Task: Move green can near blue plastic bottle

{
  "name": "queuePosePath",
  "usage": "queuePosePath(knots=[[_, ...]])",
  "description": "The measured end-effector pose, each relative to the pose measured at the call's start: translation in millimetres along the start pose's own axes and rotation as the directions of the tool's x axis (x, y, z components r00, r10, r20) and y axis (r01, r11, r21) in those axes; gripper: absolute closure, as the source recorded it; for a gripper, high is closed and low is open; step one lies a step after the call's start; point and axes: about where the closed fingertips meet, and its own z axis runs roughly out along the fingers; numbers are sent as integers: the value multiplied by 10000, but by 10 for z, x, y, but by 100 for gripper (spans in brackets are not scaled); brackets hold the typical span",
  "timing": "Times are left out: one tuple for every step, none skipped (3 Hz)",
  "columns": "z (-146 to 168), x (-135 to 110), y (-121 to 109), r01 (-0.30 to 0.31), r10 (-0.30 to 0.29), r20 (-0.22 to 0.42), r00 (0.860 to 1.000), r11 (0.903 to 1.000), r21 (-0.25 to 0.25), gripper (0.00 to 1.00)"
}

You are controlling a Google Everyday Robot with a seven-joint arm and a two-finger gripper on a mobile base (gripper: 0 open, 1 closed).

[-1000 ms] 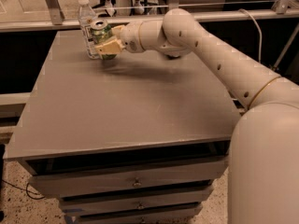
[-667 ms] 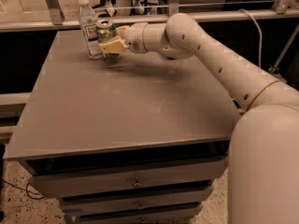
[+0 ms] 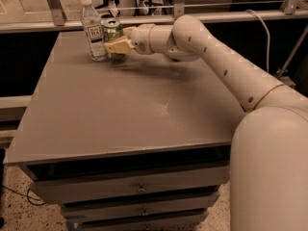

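Observation:
The green can (image 3: 112, 32) stands upright at the far left of the grey table (image 3: 134, 105), right beside the blue plastic bottle (image 3: 92, 29), which is clear with a white cap and white label. The can sits just to the bottle's right, nearly touching it. My gripper (image 3: 117, 41) reaches in from the right and its tan fingers (image 3: 118, 46) are opening around the can's lower body. The near finger hides part of the can.
My white arm (image 3: 216, 66) stretches across the table's right side from the lower right. A metal rail (image 3: 144, 18) runs behind the table's far edge. Drawers (image 3: 139, 189) sit under the tabletop.
My gripper has shifted slightly with the green can, settling it right next to the bottle. The bottle has stayed put.

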Motion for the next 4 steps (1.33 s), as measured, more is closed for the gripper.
queuePosePath(knots=[[47,27,-13,-66,64,-121,9999,9999,-148,36],[67,71,-2,-113,107,-225,9997,9996,-275,12],[28,97,48,-144,134,-223,9997,9990,-435,0],[-160,108,189,-190,186,-79,9998,9984,-530,0]])
